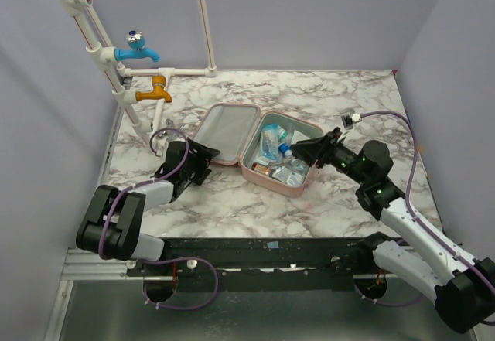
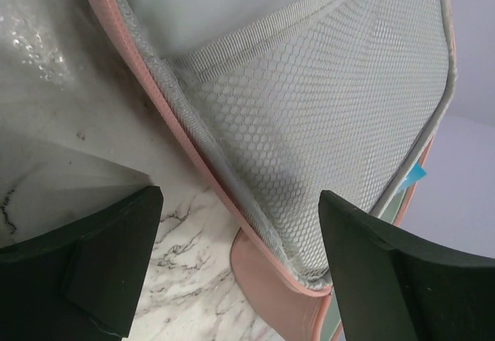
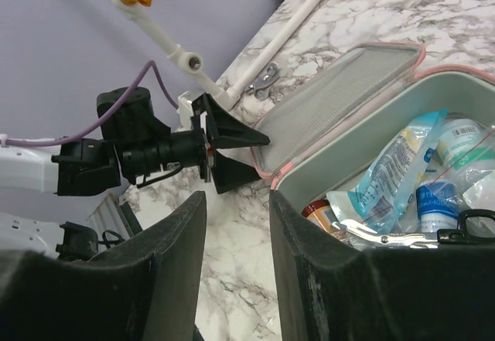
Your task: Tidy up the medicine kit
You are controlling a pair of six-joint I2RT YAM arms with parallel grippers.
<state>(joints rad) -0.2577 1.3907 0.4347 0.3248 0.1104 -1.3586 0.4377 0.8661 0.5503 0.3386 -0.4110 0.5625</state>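
Note:
The pale pink medicine kit (image 1: 255, 172) lies open on the marble table, its grey mesh-lined lid (image 1: 228, 131) folded back to the left. The base holds a blue packet (image 3: 394, 171), small bottles (image 3: 456, 136) and metal scissors (image 3: 387, 239). My left gripper (image 1: 203, 161) is open, its jaws straddling the lid's near corner (image 2: 309, 275) without closing on it; it also shows in the right wrist view (image 3: 251, 155). My right gripper (image 1: 303, 154) is open and empty, above the base's near right side, with its fingers (image 3: 309, 264) over the base's rim.
White pipes with a blue tap (image 1: 138, 47) and an orange tap (image 1: 157, 90) stand at the back left. Grey walls close in the table on three sides. The arm bases sit at the near edge.

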